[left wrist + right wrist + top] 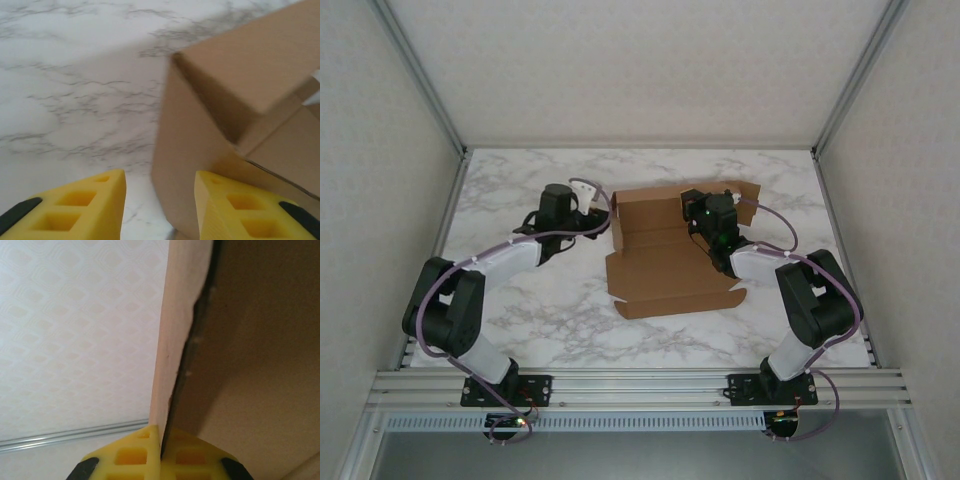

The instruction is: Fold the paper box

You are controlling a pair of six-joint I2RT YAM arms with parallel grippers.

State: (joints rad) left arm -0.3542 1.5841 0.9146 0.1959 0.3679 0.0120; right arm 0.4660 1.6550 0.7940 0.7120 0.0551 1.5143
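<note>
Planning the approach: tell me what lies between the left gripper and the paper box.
Nothing but bare table between the left gripper and the paper box, top view.

The left gripper has two chunky yellow fingers at the near edge. They sit apart with nothing pinched between them. The plain brown cardboard paper box is on the right, one wall standing up, close by the right finger. The white marble table with grey lines lies to the left and far side.

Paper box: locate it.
Top view: the paper box lies on the table, right of centre, the right gripper shut on its far flap, the left gripper at its left wall.
</note>
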